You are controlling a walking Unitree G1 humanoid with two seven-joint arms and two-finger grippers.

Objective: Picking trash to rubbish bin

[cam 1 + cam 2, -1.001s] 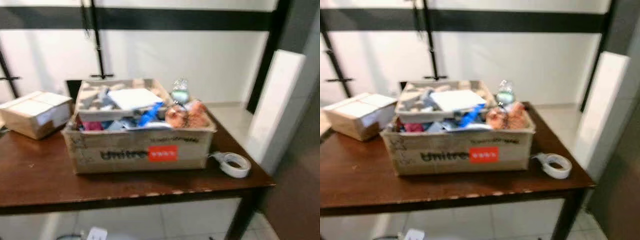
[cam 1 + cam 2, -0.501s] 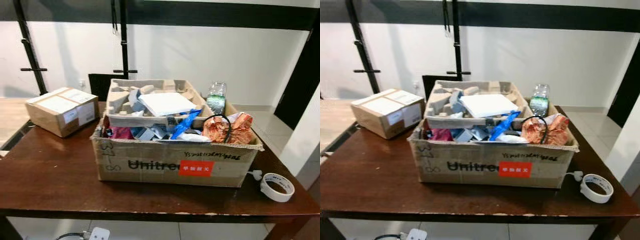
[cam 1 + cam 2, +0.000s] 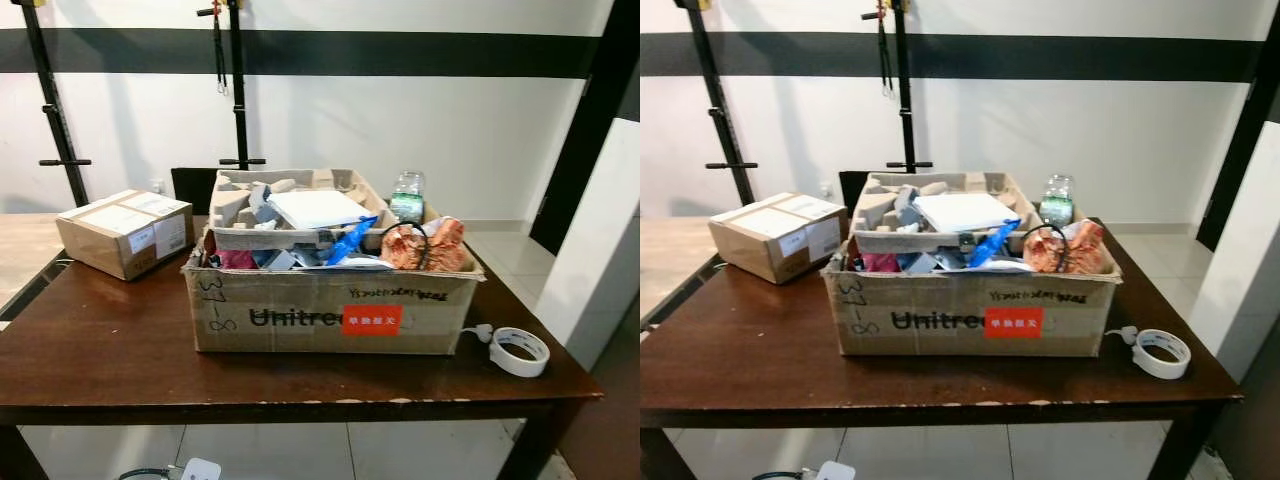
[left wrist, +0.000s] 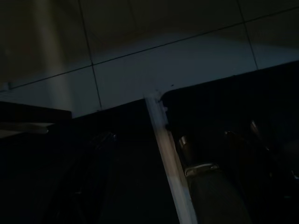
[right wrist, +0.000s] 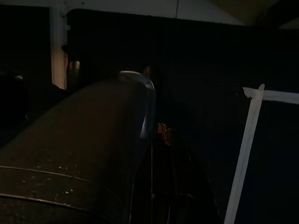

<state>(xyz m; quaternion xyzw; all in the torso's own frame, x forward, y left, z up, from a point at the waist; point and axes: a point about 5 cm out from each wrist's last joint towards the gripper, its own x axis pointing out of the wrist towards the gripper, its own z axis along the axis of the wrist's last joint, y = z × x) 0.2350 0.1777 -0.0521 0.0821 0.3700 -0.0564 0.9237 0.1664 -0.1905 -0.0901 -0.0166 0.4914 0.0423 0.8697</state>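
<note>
A big box (image 3: 330,310) full of trash (image 3: 330,225) sits in the middle of the brown worktop (image 3: 100,350), with a small box (image 3: 122,231) far left and a tape roll (image 3: 519,351) near right, and nobody can tell if either hand is open.

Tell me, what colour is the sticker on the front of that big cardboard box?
Red, with small pale characters. The sticker on the big cardboard box shows best in the left eye view.

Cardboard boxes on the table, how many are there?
2. The large open box full of trash sits mid-table; a small sealed box sits at the table's back left corner. More could be hidden behind the large one.
</note>
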